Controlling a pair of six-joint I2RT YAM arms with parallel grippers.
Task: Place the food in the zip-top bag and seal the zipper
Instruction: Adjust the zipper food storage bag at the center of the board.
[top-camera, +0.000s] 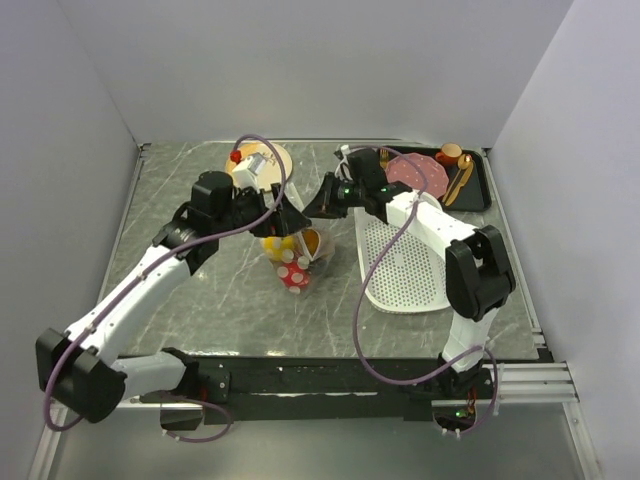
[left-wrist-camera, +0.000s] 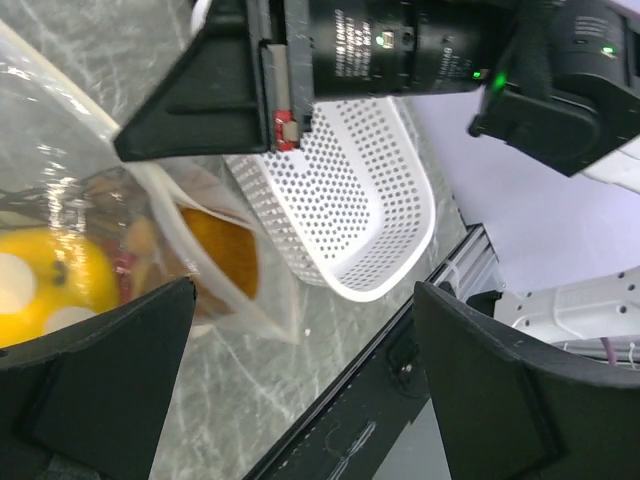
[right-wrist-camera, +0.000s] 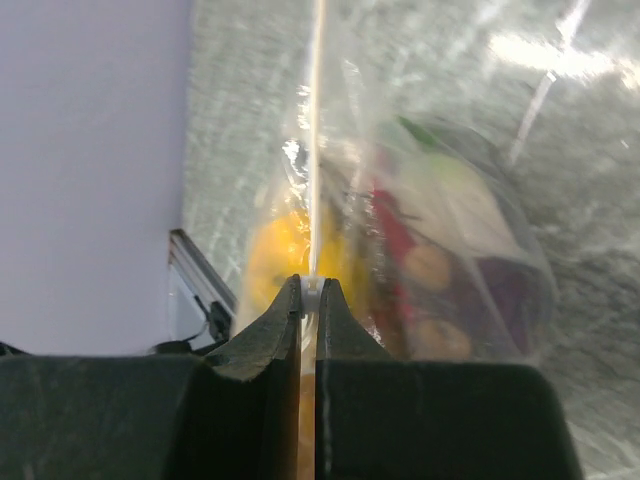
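- Our right claw (right-wrist-camera: 309, 292) is pinched tight on the zipper (right-wrist-camera: 317, 140) of the zip-top bag (top-camera: 292, 262).
- Our left claw (left-wrist-camera: 300, 300) is spread wide apart, right beside the bag.
- The food (top-camera: 279, 246) is inside the bag, mid-desk (top-camera: 240, 315), left of the white basket (top-camera: 400, 270).

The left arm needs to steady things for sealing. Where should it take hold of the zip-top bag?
Probably the flat zipper edge, from the left, opposite the right gripper whose jaws pinch that strip: it is thin and straight, while the belly below bulges with food.
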